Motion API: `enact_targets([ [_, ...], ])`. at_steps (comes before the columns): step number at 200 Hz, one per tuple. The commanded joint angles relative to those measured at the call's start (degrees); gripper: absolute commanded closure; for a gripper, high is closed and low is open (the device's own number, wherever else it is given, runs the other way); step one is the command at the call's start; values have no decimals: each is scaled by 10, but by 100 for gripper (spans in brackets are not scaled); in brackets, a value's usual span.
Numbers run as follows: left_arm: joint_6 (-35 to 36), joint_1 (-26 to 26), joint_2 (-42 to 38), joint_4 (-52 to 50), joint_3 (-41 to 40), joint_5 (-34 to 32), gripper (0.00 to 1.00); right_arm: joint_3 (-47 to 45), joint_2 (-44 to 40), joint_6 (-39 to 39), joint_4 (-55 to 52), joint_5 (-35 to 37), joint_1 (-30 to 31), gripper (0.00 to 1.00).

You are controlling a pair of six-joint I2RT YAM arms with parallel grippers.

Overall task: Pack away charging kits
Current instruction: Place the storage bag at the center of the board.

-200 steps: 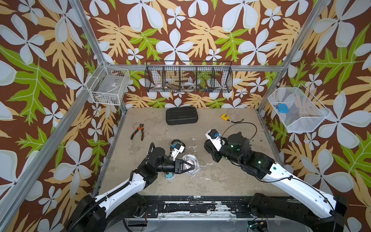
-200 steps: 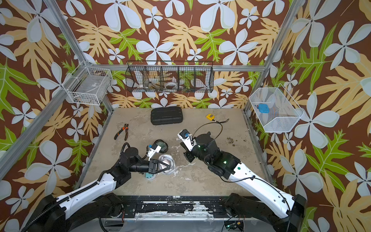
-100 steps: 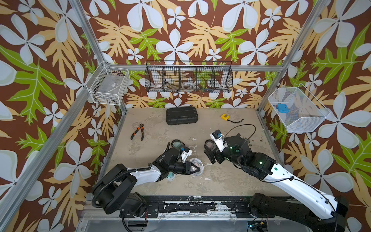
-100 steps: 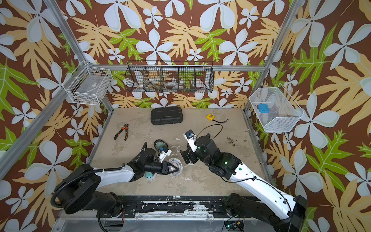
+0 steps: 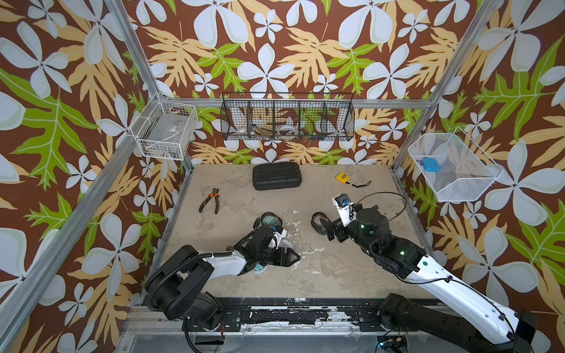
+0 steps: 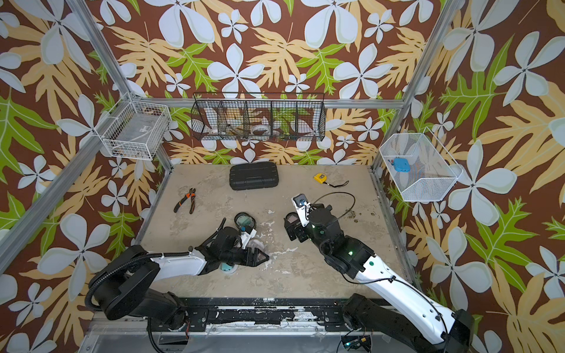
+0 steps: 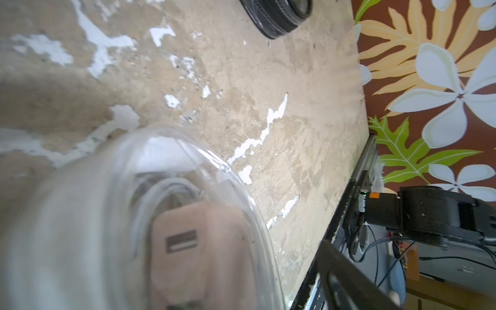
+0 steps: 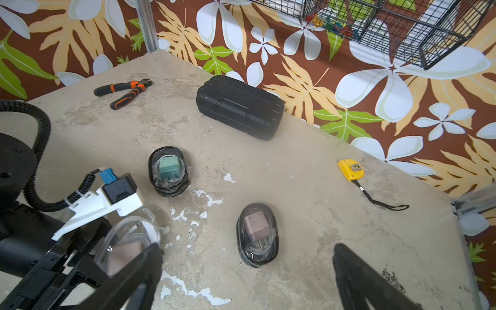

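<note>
Three oval cases show in the right wrist view. A black-rimmed case with a teal plug point(image 8: 167, 171) lies farthest. A black-rimmed case with a pink plug and white cable point(image 8: 257, 234) lies just ahead of my right gripper point(image 8: 247, 249), which is open and holds nothing. A clear case with a pink plug point(image 8: 126, 244) sits at my left gripper point(image 5: 287, 256). In the left wrist view that clear case point(image 7: 161, 228) fills the near side, and one finger point(image 7: 346, 279) stands apart from it. Another clear case with a teal plug point(image 5: 260, 269) peeks out under the left wrist.
A large black ribbed case point(image 5: 276, 180), orange-handled pliers point(image 5: 210, 200) and a yellow tape measure point(image 5: 342, 178) lie toward the back. A black wire basket point(image 5: 287, 120) and a white one point(image 5: 166, 134) hang on the walls. A third basket point(image 5: 452, 168) holds a blue block point(image 5: 430, 165).
Both grippers have opened. The right one has drawn back a little. The left arm has folded low and its gripper has come down.
</note>
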Motion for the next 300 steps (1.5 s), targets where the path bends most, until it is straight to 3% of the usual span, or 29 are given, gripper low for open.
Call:
enact_targets([
  [1,32,1,-9,-117,18,-78,0,13,1,-13,26,13,-3,0],
  [29,19,2,-54,-231,47,-176,0,19,-11,-28,66,29,-15,0],
  [60,15,4,-110,-317,82,-209,1,73,47,-40,14,-63,-74,0],
  [86,38,15,-123,-305,94,-159,6,52,36,-41,80,-55,-76,0],
  [104,44,17,-100,-297,108,-129,22,15,2,-42,135,-39,-76,0],
  [141,40,15,-62,-232,112,-58,33,7,-2,-49,104,-36,-78,0],
  [184,59,1,-26,-232,151,-54,33,-18,-25,-44,109,-30,-78,0],
  [197,64,1,-40,-262,166,-94,33,-8,-25,-45,93,-39,-78,0],
  [208,74,3,-57,-297,182,-164,22,4,-22,-42,78,-44,-78,0],
  [218,86,19,-68,-315,190,-200,20,12,-21,-37,71,-49,-79,0],
  [239,108,63,-57,-316,200,-186,22,13,-24,-29,75,-55,-78,0],
  [268,138,68,4,-331,235,-206,27,13,-23,-20,73,-56,-78,0],
  [289,128,84,-15,-310,241,-229,29,13,-23,-16,69,-41,-79,0],
  [300,125,113,-35,-297,246,-225,21,9,-20,-29,80,-42,-84,0],
])
